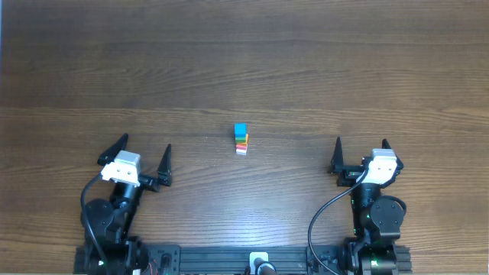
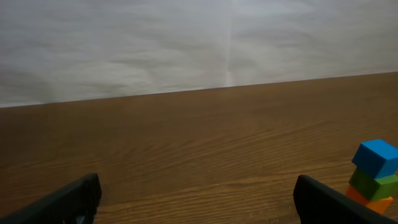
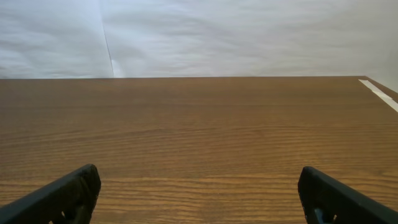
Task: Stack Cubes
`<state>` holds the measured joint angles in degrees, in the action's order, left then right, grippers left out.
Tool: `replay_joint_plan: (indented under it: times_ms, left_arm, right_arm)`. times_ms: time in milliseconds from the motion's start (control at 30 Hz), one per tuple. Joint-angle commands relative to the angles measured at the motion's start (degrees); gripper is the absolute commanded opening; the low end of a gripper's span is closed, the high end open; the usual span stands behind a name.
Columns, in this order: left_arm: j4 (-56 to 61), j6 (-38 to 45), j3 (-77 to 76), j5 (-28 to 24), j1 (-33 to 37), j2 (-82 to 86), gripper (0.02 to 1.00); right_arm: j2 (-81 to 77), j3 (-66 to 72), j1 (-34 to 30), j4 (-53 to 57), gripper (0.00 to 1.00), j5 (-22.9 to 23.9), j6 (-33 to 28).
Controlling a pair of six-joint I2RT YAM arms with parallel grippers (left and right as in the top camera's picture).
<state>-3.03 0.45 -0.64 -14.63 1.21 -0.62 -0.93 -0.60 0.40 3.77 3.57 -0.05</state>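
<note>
A small stack of cubes stands upright in the middle of the wooden table, with blue on top, then green, orange, and a white one at the bottom. In the left wrist view the stack shows its blue, green and orange cubes. My left gripper rests open near its base, well to the left of the stack. My right gripper rests open near its base, well to the right of the stack. Neither holds anything.
The wooden table stretches wide and bare behind the stack. A white wall rises beyond its far edge. A pale strip runs along the table's edge in the right wrist view.
</note>
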Motion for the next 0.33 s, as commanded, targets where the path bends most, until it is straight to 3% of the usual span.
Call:
replay_joint_plan:
  times_ms: [33,333]
  left_arm:
    - [0.0,0.63,0.31,-0.55,0.24,0.39,0.998]
    - [0.0,0.61,0.31,-0.55,0.24,0.39,1.0]
  right_arm:
    - [0.33,0.28,-0.37,0.11,0.993,0.76,-0.02]
    - [0.33,0.28,-0.37,0.11,0.991,0.76,-0.02]
